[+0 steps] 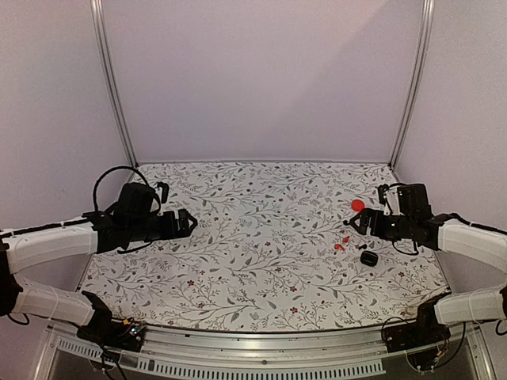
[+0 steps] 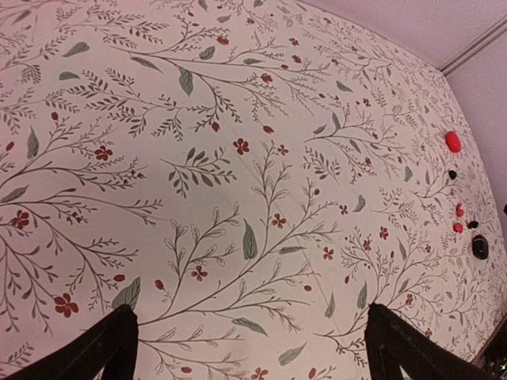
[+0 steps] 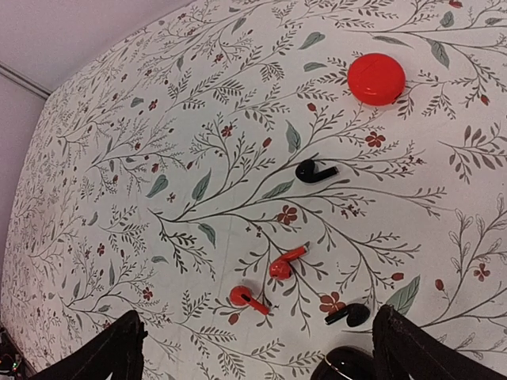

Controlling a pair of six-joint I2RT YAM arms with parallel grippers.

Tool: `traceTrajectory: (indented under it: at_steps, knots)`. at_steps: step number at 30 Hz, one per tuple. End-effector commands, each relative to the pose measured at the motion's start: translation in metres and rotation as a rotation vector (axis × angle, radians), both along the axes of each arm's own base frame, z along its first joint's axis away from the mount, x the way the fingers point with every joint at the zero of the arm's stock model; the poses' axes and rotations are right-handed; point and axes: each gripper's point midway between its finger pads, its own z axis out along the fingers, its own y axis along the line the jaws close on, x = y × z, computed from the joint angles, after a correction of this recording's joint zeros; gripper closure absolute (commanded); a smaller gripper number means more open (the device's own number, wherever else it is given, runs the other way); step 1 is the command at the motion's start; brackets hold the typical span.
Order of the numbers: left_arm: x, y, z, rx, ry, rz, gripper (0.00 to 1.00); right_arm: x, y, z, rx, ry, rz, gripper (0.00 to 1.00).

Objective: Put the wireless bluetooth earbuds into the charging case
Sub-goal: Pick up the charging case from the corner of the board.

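At the near edge of the table, the two arms sit bolted side by side and reach out over a cloth printed with leaves and small red flowers. The left gripper hangs over the left part of the cloth, its fingers spread wide with nothing between them, well apart from all the small things. The right gripper hangs over the right part, its fingers also spread wide and holding nothing. Nearest on that side lies the black case, which the bottom edge of the right wrist view cuts off, so I cannot tell how its lid stands. Just beyond it a black earbud lies on the cloth, near the case but not in it. A red earbud and a second red earbud lie close together a little further out, apart from each other. Beyond them lies a second black earbud on its own. Farthest out is the red case, a round, smooth pebble shape lying flat on the cloth, apart from every earbud.
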Motion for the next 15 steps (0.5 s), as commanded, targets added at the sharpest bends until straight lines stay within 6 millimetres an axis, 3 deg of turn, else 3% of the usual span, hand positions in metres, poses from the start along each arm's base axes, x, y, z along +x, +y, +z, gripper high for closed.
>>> traceTrajectory:
  at_steps: [1,8,15]
  knots:
    - [0.002,-0.009,-0.001,-0.009,-0.008,0.009,0.00,-0.011,-0.022,0.002,-0.058,0.071,-0.129,0.01]
    - [0.002,-0.025,-0.001,-0.056,-0.010,0.001,0.00,-0.042,-0.058,-0.010,-0.083,0.193,-0.362,0.07]
    - [0.004,-0.038,-0.009,-0.014,0.006,0.006,0.00,-0.068,-0.090,-0.039,-0.116,0.294,-0.595,0.10]
